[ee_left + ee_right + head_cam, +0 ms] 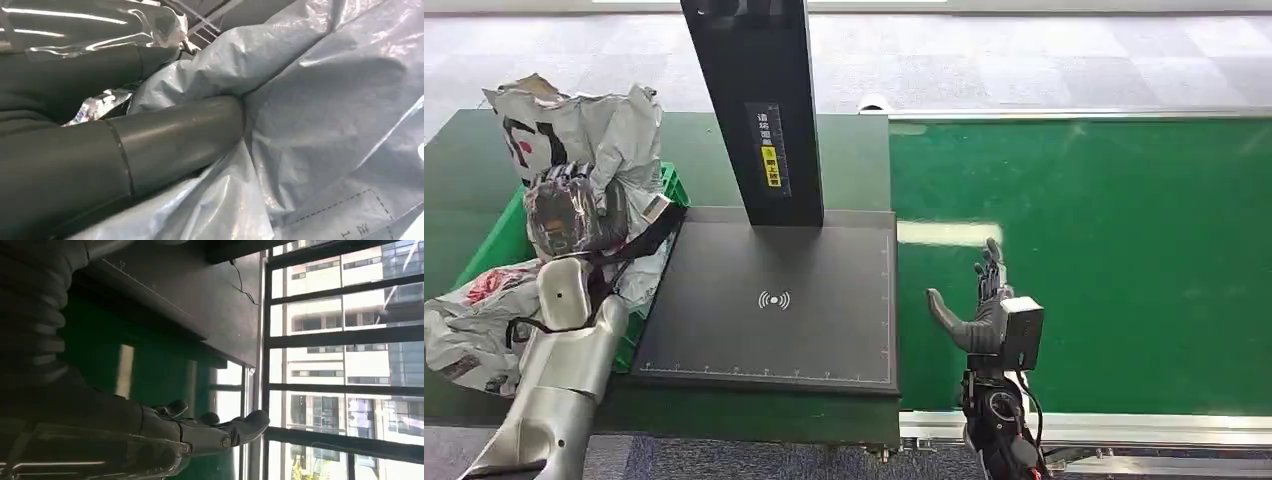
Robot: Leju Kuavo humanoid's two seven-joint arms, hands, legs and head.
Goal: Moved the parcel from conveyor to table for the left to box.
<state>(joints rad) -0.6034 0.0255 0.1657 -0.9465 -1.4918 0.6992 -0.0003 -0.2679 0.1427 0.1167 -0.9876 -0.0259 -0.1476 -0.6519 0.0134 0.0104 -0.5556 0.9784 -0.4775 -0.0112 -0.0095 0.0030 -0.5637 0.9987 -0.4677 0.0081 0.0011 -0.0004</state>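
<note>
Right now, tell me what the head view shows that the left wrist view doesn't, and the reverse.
Head view alone: the green bin, the black scanner pad, the green conveyor and the right hand, open over the belt. Left wrist view alone: dotted print on the bag's film. Both: the left hand gripping the grey parcel, its thumb pressed into the plastic.

Your crumpled grey plastic mailer parcel (589, 135) is over the green plastic crate (499, 240), left of the black scanner plate (774, 300).

You see it standing bunched and upright, a dark logo on its upper part, gripped low down by the left hand (564, 215); up close its film (325, 115) is wrinkled and glossy.
</note>
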